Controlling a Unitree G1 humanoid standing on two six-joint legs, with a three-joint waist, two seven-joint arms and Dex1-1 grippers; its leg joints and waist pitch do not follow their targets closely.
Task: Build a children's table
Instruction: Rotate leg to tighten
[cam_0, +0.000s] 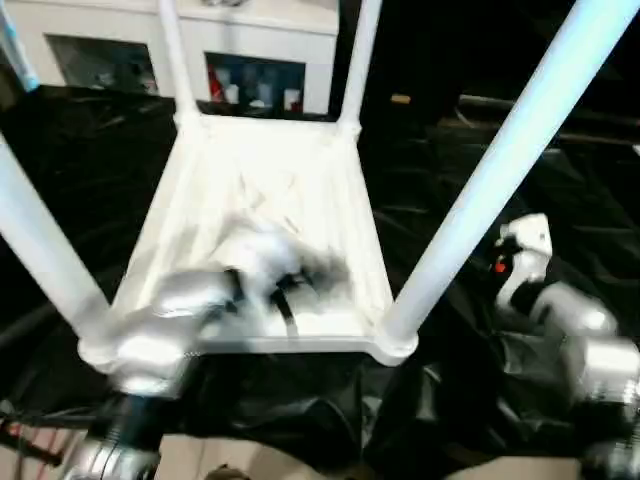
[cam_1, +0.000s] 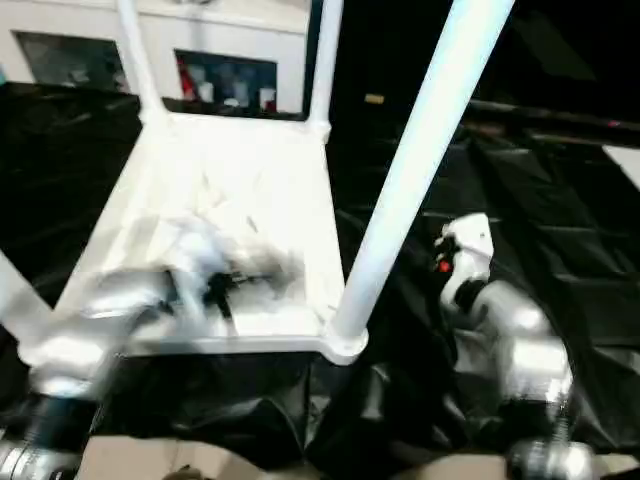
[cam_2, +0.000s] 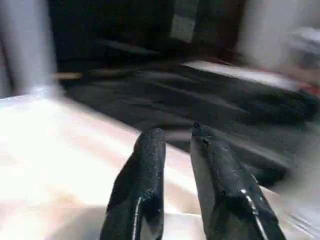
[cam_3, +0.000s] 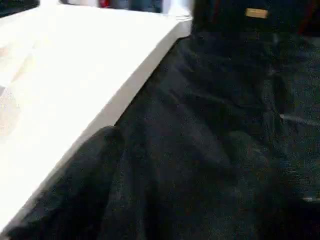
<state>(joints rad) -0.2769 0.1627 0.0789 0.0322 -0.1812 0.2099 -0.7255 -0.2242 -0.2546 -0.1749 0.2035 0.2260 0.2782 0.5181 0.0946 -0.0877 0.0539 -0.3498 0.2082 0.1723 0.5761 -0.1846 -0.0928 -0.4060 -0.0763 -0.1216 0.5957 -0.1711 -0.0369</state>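
The white children's table lies upside down on a black sheet, with the ribbed underside of its top (cam_0: 270, 180) facing up. Its four round legs stand upright: near right (cam_0: 500, 170), near left (cam_0: 35, 240), far left (cam_0: 172, 50) and far right (cam_0: 360, 60). My left gripper (cam_2: 175, 131) hovers over the near part of the underside (cam_0: 315, 272), open by a narrow gap and holding nothing. My right arm (cam_0: 565, 325) hangs over the sheet, just right of the near right leg. The right wrist view looks along the top's edge (cam_3: 115, 95).
A black plastic sheet (cam_0: 90, 150) covers the ground around the table, crumpled at the near edge (cam_0: 300, 410). A white cabinet with glass doors (cam_0: 250, 40) stands behind the far legs. The near right leg rises between my two arms.
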